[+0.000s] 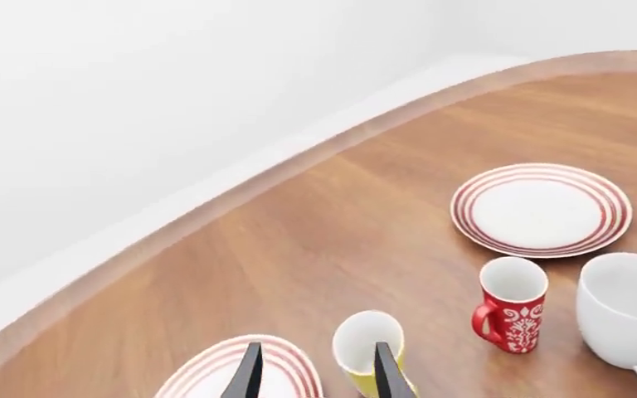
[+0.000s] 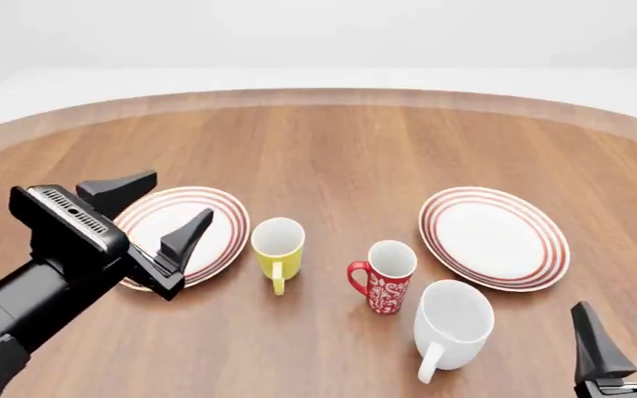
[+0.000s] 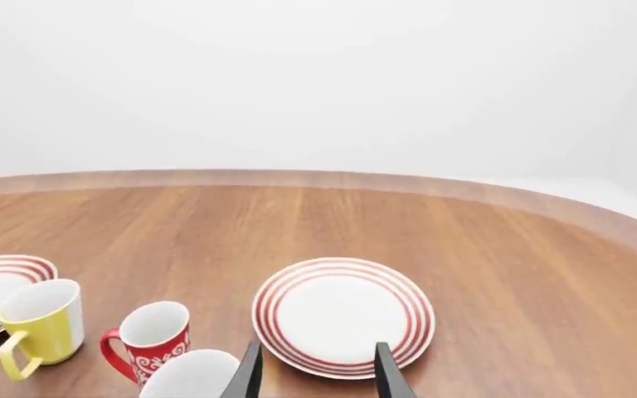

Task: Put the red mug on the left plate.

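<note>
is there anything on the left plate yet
No mug stands on the left plate. The left gripper hangs open in front of its middle and near edge, hiding them. The red mug stands on the wood.

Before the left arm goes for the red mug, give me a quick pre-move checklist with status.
1. Left gripper open and holding nothing: ok, fingers spread.
2. Tall red mug with white floral pattern upright on the wooden table: ok.
3. Left white plate with red rings free of objects: ok, though the left gripper hangs over part of it in the front view.
4. Room around the red mug: not ok, the large plain white mug sits close beside it and the yellow mug stands on the plate side.
5. Right gripper out of the way: ok, open at the near right edge.
6. Gripper lined up with the red mug: not ok.
</note>
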Available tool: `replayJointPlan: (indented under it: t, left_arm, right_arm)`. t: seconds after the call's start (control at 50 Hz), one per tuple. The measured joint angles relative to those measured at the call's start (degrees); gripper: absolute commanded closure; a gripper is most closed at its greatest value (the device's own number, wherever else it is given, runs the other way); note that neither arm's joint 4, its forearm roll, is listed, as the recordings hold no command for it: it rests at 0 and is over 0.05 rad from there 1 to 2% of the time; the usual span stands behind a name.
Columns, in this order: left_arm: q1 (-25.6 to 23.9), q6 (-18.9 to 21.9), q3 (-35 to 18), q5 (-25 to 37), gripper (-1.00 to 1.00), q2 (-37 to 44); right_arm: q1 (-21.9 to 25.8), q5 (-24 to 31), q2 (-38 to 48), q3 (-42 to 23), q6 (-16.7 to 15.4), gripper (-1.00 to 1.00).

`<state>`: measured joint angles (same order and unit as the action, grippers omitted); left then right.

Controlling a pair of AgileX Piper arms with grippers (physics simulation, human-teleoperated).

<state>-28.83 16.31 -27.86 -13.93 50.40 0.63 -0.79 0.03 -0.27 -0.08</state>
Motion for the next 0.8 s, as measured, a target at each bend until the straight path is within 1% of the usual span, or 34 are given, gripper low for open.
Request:
replayJointPlan:
  t: [0.14,0.4,0.6,0.8]
  left_arm:
    - [-2.6,1.6,-2.7,0.4,-1.0,3.8]
    - [-6.4,3.0,-6.9,1.7,-1.0,10.0]
    - [-8.0,4.1,-9.2,1.6,-1.0,15.3]
    - [-9.4,5.0,-10.5,0.8,-1.0,19.9]
  right_arm:
    - [0.0,0.2,0.0,-0.1,0.0,-1.0]
    - [0.3,0.4,0.0,-0.5,0.0,-1.0]
    - [0.3,0.3,0.0,-0.2,0.0,-1.0]
    - [0.5,0.4,0.0,0.0,-0.3,-1.0]
